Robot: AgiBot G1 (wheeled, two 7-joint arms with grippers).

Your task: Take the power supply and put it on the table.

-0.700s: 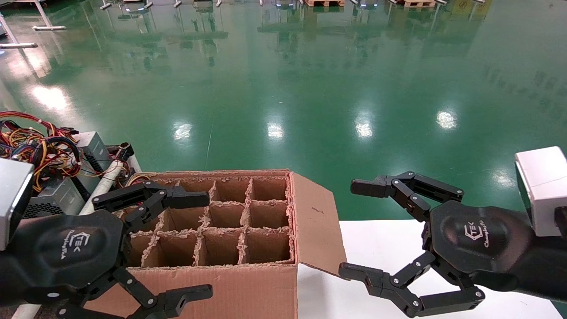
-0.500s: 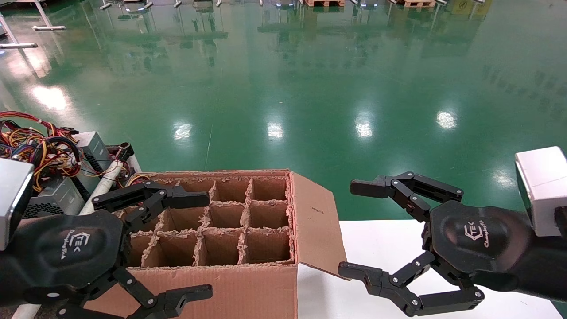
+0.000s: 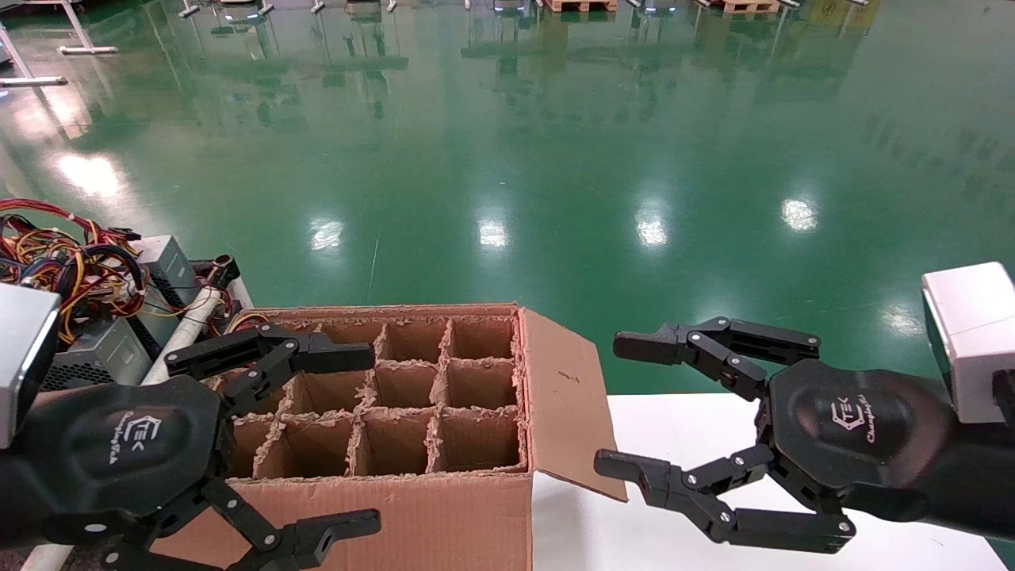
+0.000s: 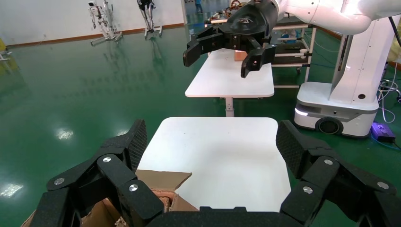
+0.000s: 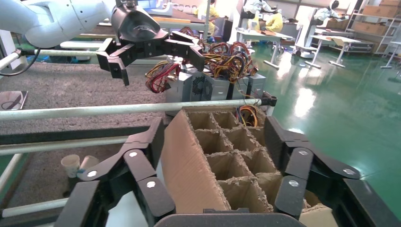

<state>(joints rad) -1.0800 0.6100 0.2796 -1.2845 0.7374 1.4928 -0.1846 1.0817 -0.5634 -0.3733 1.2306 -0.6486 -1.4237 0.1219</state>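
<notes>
Head view shows my left gripper (image 3: pixel 313 440) spread empty over the cardboard box (image 3: pixel 412 412) and my right gripper (image 3: pixel 634 412) spread empty above the table (image 3: pixel 698 428), while the power supplies (image 3: pixel 119 317) wait untouched at far left, so neither blocks the reach

The room is bright. Lights high above shine down and make round white spots of glare on the shiny green floor (image 3: pixel 507 174). The white worktop (image 3: pixel 690 436) glows pale. The cardboard box (image 3: pixel 396 420) has dark shade inside its cells. The black right gripper (image 3: pixel 626 412) looks sharp in the head view.
</notes>
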